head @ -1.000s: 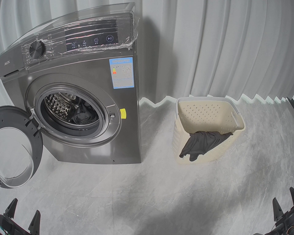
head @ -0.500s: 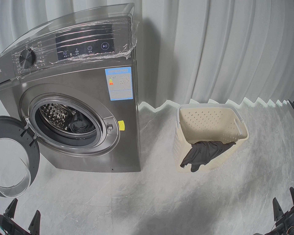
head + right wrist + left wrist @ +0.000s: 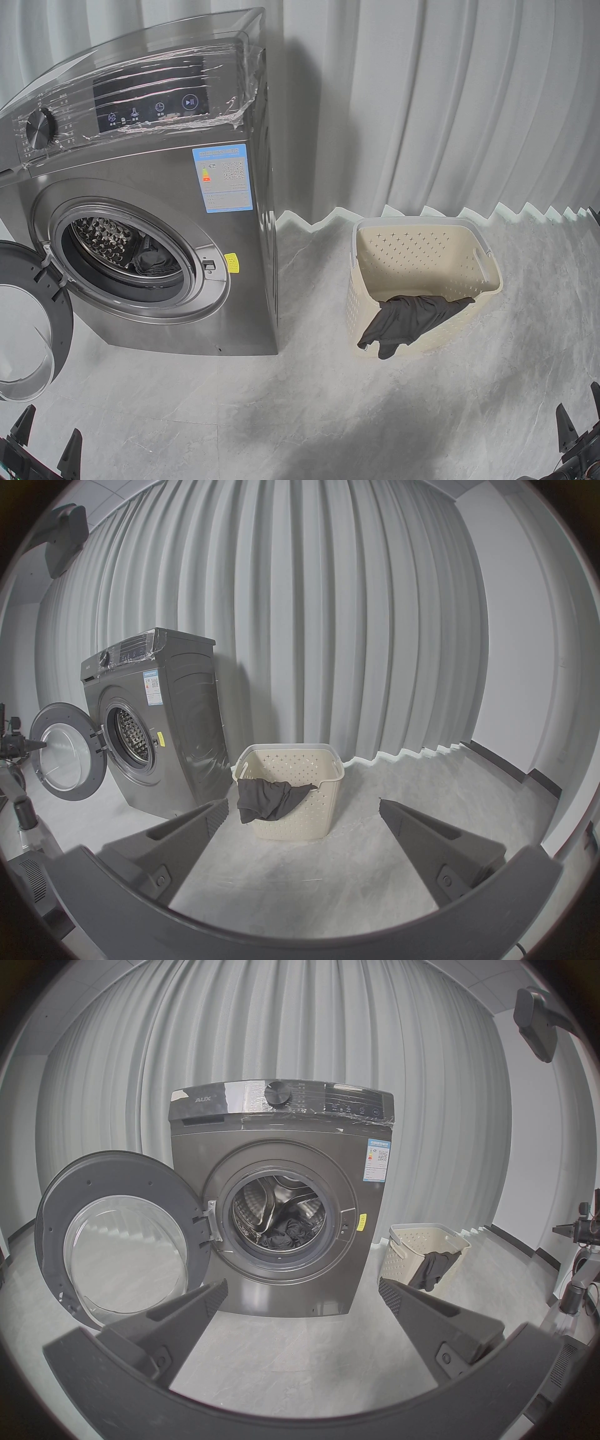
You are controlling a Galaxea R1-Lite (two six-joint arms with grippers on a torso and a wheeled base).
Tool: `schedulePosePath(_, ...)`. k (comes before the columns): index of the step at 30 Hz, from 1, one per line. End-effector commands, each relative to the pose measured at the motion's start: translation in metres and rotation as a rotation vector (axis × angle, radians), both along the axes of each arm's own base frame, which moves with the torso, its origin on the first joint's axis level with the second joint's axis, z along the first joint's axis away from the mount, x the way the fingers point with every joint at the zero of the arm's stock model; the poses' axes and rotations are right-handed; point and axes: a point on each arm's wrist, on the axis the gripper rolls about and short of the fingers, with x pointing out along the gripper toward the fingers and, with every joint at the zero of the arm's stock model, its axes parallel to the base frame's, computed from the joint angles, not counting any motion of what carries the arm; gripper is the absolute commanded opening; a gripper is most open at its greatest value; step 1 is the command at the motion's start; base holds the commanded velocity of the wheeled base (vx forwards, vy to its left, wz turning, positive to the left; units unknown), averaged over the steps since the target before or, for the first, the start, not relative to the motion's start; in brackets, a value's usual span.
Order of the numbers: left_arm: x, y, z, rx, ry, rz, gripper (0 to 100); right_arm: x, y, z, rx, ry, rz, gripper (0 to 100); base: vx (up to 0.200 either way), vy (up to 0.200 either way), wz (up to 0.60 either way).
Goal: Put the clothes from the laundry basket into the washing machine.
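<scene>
The grey washing machine (image 3: 156,187) stands at the left with its round door (image 3: 25,325) swung open. Dark clothes (image 3: 153,261) lie inside the drum. To its right on the floor is the cream laundry basket (image 3: 412,220), and a dark garment (image 3: 406,319) hangs over its near rim. My left gripper (image 3: 52,425) is low at the near left, open and holding nothing. Well short of the basket, my right gripper (image 3: 578,406) sits at the near right, also open. The left wrist view faces the washing machine (image 3: 281,1135) between open fingers. Ahead in the right wrist view are the basket (image 3: 294,820) and the garment (image 3: 272,799).
White curtains (image 3: 437,94) hang behind the machine and the basket. Grey marble-look floor (image 3: 312,406) lies bare between me and both. The open door juts out toward my left side.
The whole head view has shifted: the machine and the basket sit further left in the picture, so the camera has moved. Both grippers hold the same open pose.
</scene>
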Motion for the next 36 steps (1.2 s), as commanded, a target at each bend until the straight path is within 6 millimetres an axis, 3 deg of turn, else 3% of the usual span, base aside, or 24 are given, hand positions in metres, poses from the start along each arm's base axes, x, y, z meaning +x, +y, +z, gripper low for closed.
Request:
schedulePosePath(1, -0.0002, 0.0000, -0.0044, 0.000, -0.002, -0.002, 100, 0.0000, 0.0000, -0.0048, 0.000, 0.000, 0.000, 100, 0.000, -0.200, 0.00)
schedulePosePath(6, -0.0002, 0.0000, -0.0044, 0.000, -0.002, 0.000, 100, 0.0000, 0.0000, -0.0048, 0.000, 0.000, 0.000, 100, 0.000, -0.200, 0.00)
schedulePosePath(33, -0.0002, 0.0000, -0.0044, 0.000, -0.002, 0.000, 100, 0.0000, 0.0000, -0.0048, 0.000, 0.000, 0.000, 100, 0.000, 0.000, 0.00)
schedulePosePath(36, -0.0002, 0.0000, -0.0044, 0.001, -0.002, 0.000, 100, 0.0000, 0.0000, -0.0048, 0.000, 0.000, 0.000, 100, 0.000, -0.200, 0.00)
